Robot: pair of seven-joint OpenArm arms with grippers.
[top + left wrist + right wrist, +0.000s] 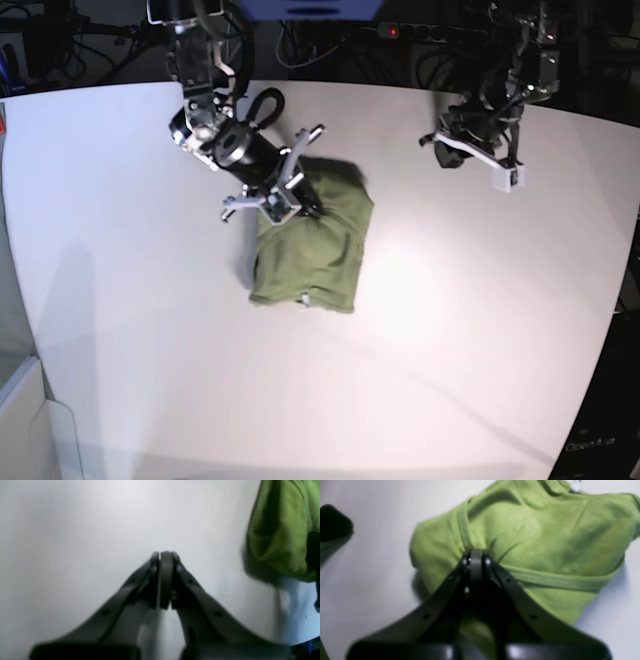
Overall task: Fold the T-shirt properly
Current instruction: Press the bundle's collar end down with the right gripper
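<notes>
Showing T-shirt (545, 542) white neck label (575, 486)

The T-shirt (310, 250) is lying mid-tabletop (450, 340), the right pincer (305, 208) touching its far edge, the left pincer (447, 150) sitting well apart.

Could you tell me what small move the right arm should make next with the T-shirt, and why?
Probably carry the pinched edge a little further across and lay it flat. The right gripper is shut on a hem fold of the T-shirt, which already lies as a compact, still rumpled rectangle on the table. The left gripper is shut, empty and off the cloth.
</notes>
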